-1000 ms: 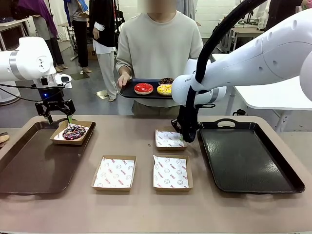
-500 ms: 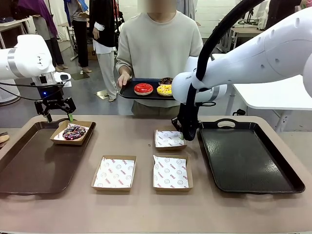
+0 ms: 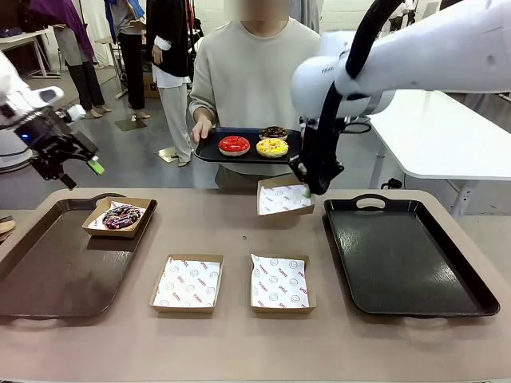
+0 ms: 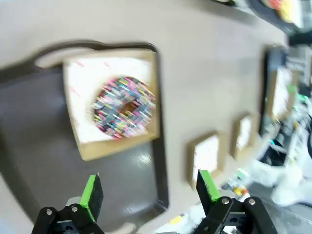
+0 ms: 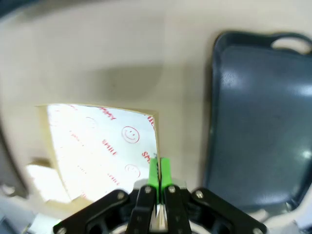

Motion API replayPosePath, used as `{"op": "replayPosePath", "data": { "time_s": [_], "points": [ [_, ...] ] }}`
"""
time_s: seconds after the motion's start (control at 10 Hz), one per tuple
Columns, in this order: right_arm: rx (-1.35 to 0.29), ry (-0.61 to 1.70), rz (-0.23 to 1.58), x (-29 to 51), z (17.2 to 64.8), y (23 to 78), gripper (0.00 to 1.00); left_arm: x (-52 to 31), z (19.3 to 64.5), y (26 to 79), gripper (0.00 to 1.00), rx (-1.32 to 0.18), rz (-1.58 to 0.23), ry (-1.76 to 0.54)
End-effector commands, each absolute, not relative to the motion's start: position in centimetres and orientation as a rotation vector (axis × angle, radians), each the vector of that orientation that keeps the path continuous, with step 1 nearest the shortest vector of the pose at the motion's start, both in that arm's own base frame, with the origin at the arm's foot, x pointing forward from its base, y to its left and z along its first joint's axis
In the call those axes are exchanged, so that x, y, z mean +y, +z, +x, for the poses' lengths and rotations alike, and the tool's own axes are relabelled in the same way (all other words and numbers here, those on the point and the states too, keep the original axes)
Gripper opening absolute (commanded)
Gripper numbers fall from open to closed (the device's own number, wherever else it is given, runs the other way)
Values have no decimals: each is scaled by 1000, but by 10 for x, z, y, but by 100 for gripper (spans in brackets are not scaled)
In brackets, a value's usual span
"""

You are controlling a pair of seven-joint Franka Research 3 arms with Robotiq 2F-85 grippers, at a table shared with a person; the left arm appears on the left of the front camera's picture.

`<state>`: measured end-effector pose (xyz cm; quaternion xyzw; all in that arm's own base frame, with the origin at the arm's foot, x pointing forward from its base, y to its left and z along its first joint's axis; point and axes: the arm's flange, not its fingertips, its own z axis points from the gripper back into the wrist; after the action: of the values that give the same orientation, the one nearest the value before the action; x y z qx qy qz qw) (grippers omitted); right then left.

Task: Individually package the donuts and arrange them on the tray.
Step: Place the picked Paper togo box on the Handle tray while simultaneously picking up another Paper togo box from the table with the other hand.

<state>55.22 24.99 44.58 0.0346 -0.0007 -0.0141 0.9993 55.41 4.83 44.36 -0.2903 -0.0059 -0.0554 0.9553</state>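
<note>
Boxing is the step in hand: the right gripper (image 3: 307, 185) is pinched tight on the rim of an empty paper-lined box (image 3: 281, 199), holding it tilted in the air, clear of the table and just below the serving tray (image 3: 209, 150) that the person holds out. On that tray lie the red donut (image 3: 235, 144), the yellow donut (image 3: 272, 147) and the brown donut (image 3: 274, 132). The sprinkled donut (image 3: 121, 216) sits in its own carton (image 3: 99, 228) at the far corner of the left tray (image 3: 48, 279). The left gripper (image 4: 148, 187) hangs above it, jaws spread wide and empty. Two spare boxes (image 3: 188, 282) lie on the table between the two trays. Next, the held box likely needs levelling and steadying so a donut can go in
</note>
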Motion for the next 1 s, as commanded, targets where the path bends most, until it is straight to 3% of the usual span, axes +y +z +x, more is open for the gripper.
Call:
{"op": "replayPosePath", "data": {
  "time_s": [0.0, 0.5, 0.9],
  "points": [
    [13, -58, 44, 253, 549, 463, 0, 82, 523, 441, 100, 2, -814, -132],
    [43, -91, 48, 254, 557, 499, 0, 180, 463, 433, 100, -121, -1211, 104],
    [49, -110, 55, 251, 568, 506, 0, 233, 418, 407, 100, -181, -1322, 260]
  ]
}}
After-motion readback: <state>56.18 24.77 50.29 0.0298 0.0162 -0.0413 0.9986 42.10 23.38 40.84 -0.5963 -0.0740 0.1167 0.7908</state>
